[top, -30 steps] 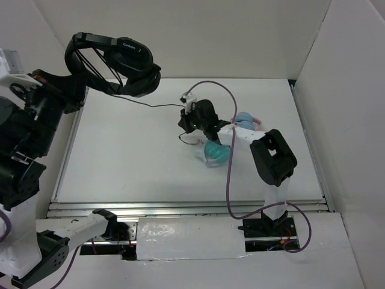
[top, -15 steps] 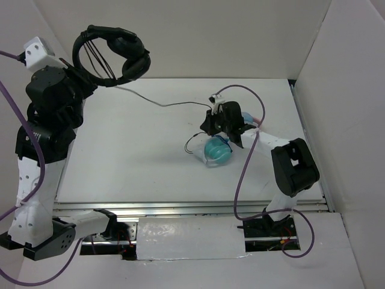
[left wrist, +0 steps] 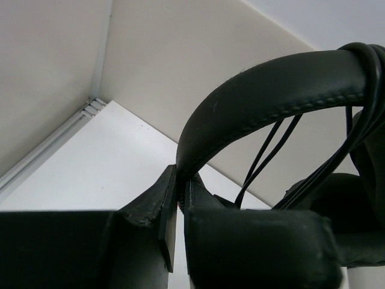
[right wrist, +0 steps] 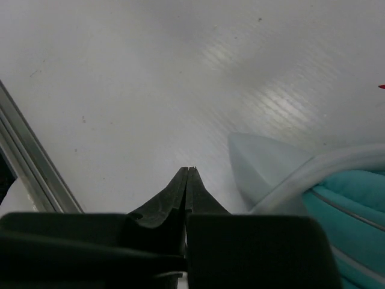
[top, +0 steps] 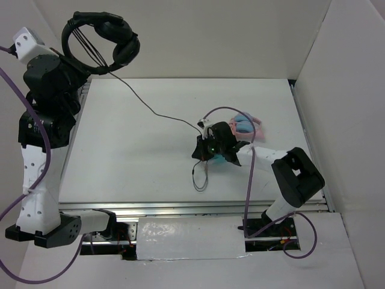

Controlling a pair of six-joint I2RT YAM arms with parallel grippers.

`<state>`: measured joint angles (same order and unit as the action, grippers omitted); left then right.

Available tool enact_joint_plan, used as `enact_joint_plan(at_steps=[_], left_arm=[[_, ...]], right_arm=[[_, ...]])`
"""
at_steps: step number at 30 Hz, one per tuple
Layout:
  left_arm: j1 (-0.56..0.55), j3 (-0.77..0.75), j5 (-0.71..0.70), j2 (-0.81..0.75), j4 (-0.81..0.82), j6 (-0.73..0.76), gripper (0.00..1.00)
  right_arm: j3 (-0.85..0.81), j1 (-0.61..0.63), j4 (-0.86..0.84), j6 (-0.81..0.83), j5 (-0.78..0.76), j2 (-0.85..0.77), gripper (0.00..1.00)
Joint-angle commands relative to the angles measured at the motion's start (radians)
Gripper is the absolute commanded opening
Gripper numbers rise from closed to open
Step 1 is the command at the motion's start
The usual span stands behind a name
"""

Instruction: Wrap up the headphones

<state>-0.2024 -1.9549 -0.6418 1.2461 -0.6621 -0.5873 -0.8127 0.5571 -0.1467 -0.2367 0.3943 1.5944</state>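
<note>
At the far left, well above the worktop [top: 132, 162], the headphones [top: 99, 39] are held raised by the left end effector [left wrist: 180, 186]. Its fingers are clamped on the lower end of the headband [left wrist: 271, 84], as seen in the left wrist view. This raised hold is judged to keep the band clear, so that cable can be laid round it.

Several strands [left wrist: 264, 150] already cross inside the arc of the headband; the exact number cannot be told.

From the headphones the cable [top: 150, 110] runs in a sagging curve down and right to the right end effector [right wrist: 188, 177], low over the middle of the worktop. Its fingers are pressed together. No strand is seen between them in the right wrist view, but the sagging run ends there, so the cable is judged to be pinched. A slack loop [top: 201, 179] lies on the worktop just near of it. Wrapping is judged partly done.

Count:
- black headphones: one
- cable: one
- arms: two, both engaged
- other sets: two

The teal headphones [right wrist: 355, 192] lie just right of the right end effector. The pink-and-blue headphones [top: 243, 125] lie just beyond. Neither is held.
</note>
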Motion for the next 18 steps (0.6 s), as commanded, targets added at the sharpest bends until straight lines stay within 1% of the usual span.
enact_joint_plan(at_steps=[1, 3, 4, 5, 6, 8, 10, 13, 17, 18], left_arm=[[0.035, -0.058, 0.151, 0.001, 0.127, -0.081, 0.00], [0.061, -0.064, 0.210, 0.003, 0.128, -0.092, 0.00], [0.076, -0.065, 0.265, 0.003, 0.134, -0.094, 0.00], [0.083, -0.076, 0.290, 0.000, 0.127, -0.095, 0.00], [0.087, -0.079, 0.345, -0.002, 0.125, -0.092, 0.00], [0.100, -0.081, 0.395, -0.017, 0.127, -0.083, 0.00], [0.107, -0.082, 0.460, -0.036, 0.122, -0.078, 0.00], [0.112, -0.088, 0.542, -0.069, 0.125, -0.065, 0.00], [0.112, -0.065, 0.632, -0.112, 0.159, -0.068, 0.00], [0.113, -0.067, 0.634, -0.119, 0.156, -0.068, 0.00]], right_arm=[[-0.020, 0.044, -0.014, -0.015, 0.011, -0.016, 0.00], [-0.058, 0.079, -0.001, -0.012, 0.021, 0.018, 0.00], [-0.081, 0.087, 0.012, -0.003, 0.024, 0.060, 0.00], [-0.117, 0.095, 0.036, -0.001, 0.018, 0.076, 0.00], [-0.137, 0.105, 0.048, 0.008, 0.000, 0.096, 0.00], [-0.193, 0.098, 0.091, 0.016, -0.029, 0.143, 0.00], [-0.258, 0.058, 0.166, 0.029, -0.035, 0.179, 0.00], [-0.317, 0.003, 0.231, 0.071, -0.034, 0.200, 0.00], [-0.419, -0.068, 0.286, 0.097, -0.035, 0.245, 0.00], [-0.430, -0.083, 0.294, 0.100, -0.026, 0.252, 0.00]])
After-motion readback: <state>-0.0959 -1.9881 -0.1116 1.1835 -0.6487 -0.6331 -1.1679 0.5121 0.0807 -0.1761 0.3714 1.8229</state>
